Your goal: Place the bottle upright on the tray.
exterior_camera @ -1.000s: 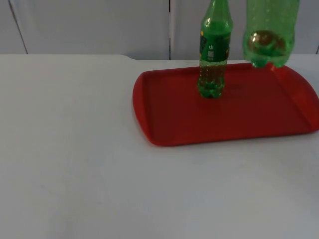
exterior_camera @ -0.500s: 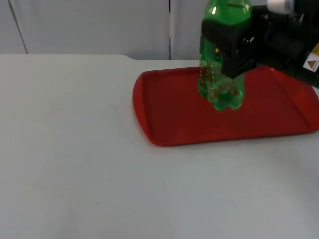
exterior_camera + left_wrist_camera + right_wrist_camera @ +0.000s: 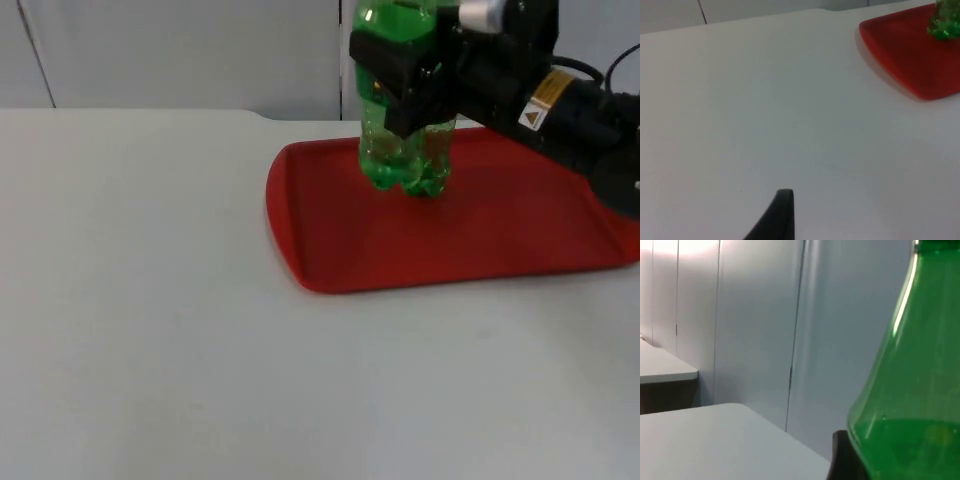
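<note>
Right gripper (image 3: 405, 85) is clamped on the green bottle (image 3: 390, 150), upright at upper centre, over the red tray (image 3: 330, 250)'s far edge, just beside a second bottle (image 3: 435, 165). A sideways nudge could topple that one. Left gripper (image 3: 782, 215) waits; its fingers' state I cannot tell.

The white table (image 3: 170, 330) reaches back to the grey partition wall (image 3: 180, 50). A red tray (image 3: 470, 240) lies flat directly on the table, just in front of that wall and well toward its right end.
</note>
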{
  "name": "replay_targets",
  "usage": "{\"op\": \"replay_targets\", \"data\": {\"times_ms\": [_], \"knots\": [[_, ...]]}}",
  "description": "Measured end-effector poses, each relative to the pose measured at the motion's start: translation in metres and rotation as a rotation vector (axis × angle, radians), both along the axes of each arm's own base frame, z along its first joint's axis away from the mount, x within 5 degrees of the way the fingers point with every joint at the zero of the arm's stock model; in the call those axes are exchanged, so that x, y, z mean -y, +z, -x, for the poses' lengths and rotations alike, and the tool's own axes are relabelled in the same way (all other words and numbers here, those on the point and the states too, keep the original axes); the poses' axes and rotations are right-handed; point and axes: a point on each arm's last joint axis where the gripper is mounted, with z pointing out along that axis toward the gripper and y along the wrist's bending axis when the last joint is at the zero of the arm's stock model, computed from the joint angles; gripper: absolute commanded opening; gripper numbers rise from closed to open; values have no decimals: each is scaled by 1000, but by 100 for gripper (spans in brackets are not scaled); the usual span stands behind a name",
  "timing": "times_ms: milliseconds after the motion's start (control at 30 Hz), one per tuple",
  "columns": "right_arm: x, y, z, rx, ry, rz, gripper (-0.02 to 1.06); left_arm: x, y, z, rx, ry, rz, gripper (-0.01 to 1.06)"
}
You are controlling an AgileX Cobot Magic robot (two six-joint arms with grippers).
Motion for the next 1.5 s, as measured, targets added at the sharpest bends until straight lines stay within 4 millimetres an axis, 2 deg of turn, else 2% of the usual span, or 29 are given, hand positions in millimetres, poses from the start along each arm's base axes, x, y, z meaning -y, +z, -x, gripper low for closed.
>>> {"op": "replay_targets", "data": {"times_ms": [233,433,700,800,833,867,1000,1033,1100,1500], "knots": [[-7,-28,-14,-44,22,-7,0,0,0,0,0,0,0,105],[-7,-48,-14,-79,28,8,0,0,0,0,0,0,0,105],[-8,-55,-12,-88,47,26,2,0,0,0,0,0,0,105],[-9,-56,-11,-84,62,36,17,0,0,0,0,0,0,105],[-9,-56,-11,-84,62,36,25,0,0,0,0,0,0,105],[-10,-56,-10,-83,67,36,25,0,0,0,0,0,0,105],[-10,-55,-10,-81,74,38,59,0,0,0,0,0,0,105],[-10,-55,-10,-81,74,38,59,0,0,0,0,0,0,105],[-10,-55,-11,-82,71,36,68,0,0,0,0,0,0,105],[-10,-55,-11,-94,70,23,71,0,0,0,0,0,0,105]]}}
